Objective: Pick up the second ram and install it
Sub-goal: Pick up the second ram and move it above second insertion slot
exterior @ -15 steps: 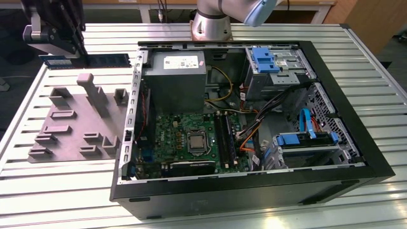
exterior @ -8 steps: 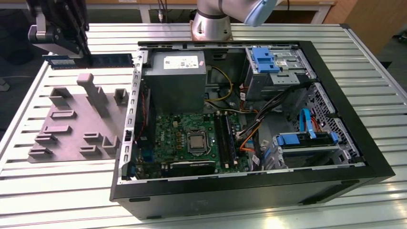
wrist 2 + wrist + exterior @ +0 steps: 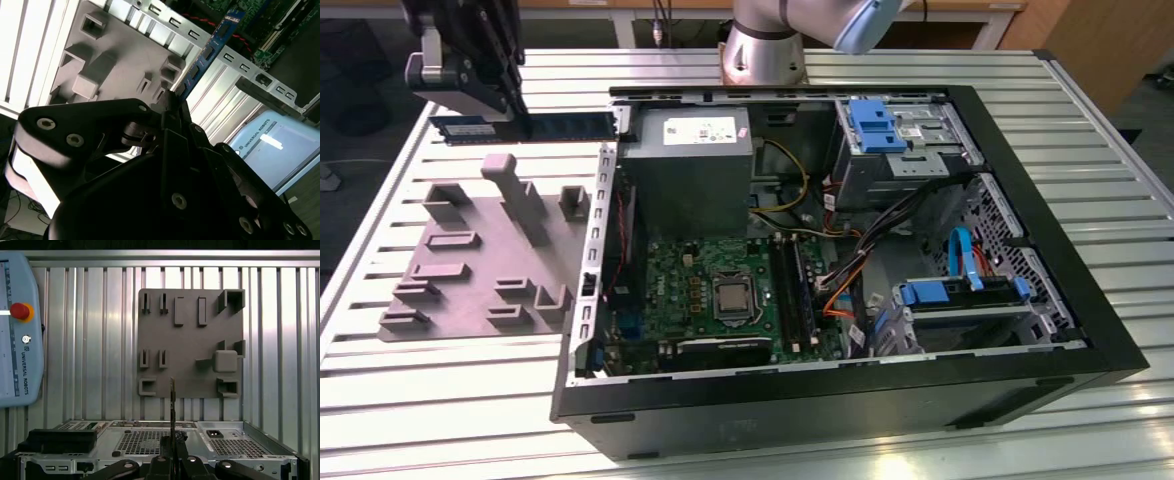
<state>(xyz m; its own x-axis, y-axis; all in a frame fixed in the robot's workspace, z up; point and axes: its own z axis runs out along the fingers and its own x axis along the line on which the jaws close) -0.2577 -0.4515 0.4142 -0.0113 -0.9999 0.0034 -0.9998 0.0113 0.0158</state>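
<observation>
Holding the second ram (image 3: 567, 126) part way along, the gripper (image 3: 500, 117) stood at about ten o'clock from the open computer case (image 3: 854, 405) in the exterior view. The stick was on its long edge and level. It reached from the gripper toward both three and nine o'clock, and its right end was just beside the case wall. The grey fixture plate (image 3: 467, 260) lay on the slatted table (image 3: 400, 400) at six o'clock from the gripper. The green motherboard (image 3: 680, 275) was inside the case, well apart from the stick.

In the second wrist view, the black fingers (image 3: 167, 107) were closed narrow on the second ram (image 3: 210, 47). Its blue strip ran out from the gripper (image 3: 175, 100), past the fixture plate (image 3: 110, 45).

In the first wrist view, the second ram (image 3: 172, 400) was seen edge-on as a thin line rising from the gripper (image 3: 172, 440). Behind it were the fixture plate (image 3: 190, 340), the case (image 3: 145, 440) and a teach pendant (image 3: 15, 340) on the table.
</observation>
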